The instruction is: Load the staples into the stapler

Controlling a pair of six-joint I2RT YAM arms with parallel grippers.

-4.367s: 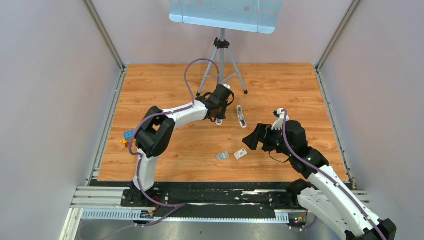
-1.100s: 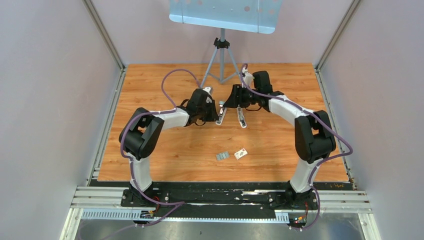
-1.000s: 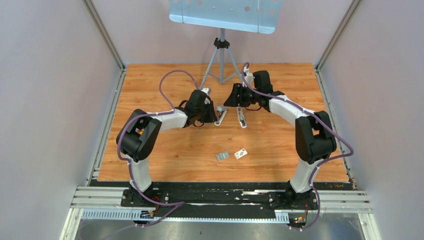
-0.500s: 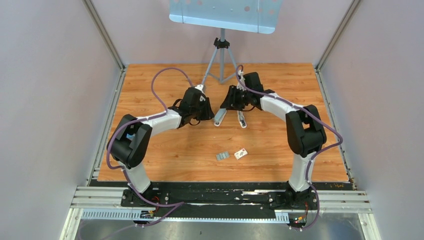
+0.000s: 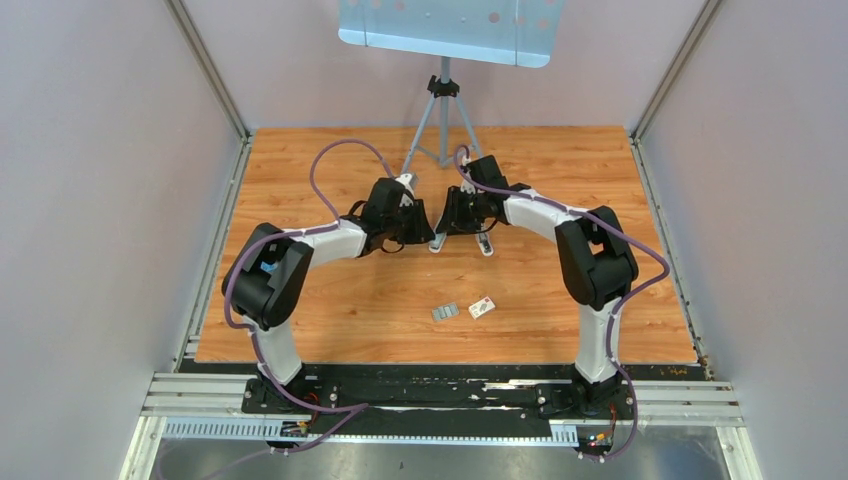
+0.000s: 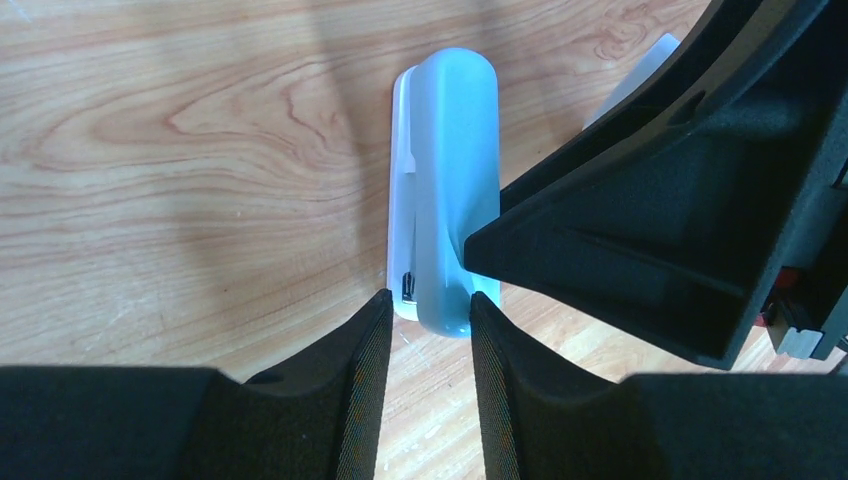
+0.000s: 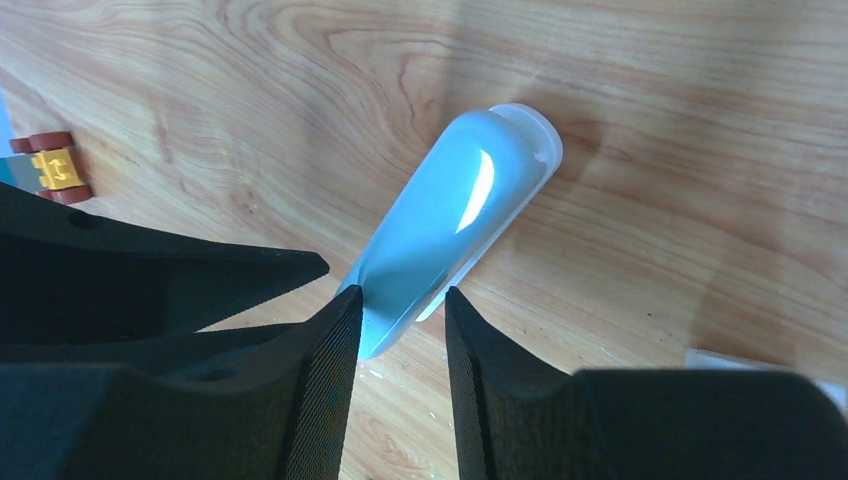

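The light grey-blue stapler (image 5: pixel 438 241) lies on the wooden table, far centre, and both grippers meet at its near end. In the left wrist view the stapler's (image 6: pixel 447 180) near end sits right at the tips of my left gripper (image 6: pixel 425 300). Bare wood shows between those jaws. My right gripper (image 7: pixel 400 295) flanks the same end of the stapler (image 7: pixel 455 225), with a thin gap at its right fingertip. A second long whitish part (image 5: pixel 484 243) lies just to the right. The grey staples (image 5: pixel 445 312) rest apart, nearer the arm bases.
A small white carton (image 5: pixel 482 307) lies beside the staples. A tripod (image 5: pixel 444 130) stands at the back centre under a pale blue panel. A small red and yellow block (image 7: pixel 52 168) sits off to the left. Walls enclose the table on three sides.
The right arm has swung from the near right to the far centre and slid left onto the stapler's end, its jaws narrowing. The left gripper has eased slightly wider and barely shifted.
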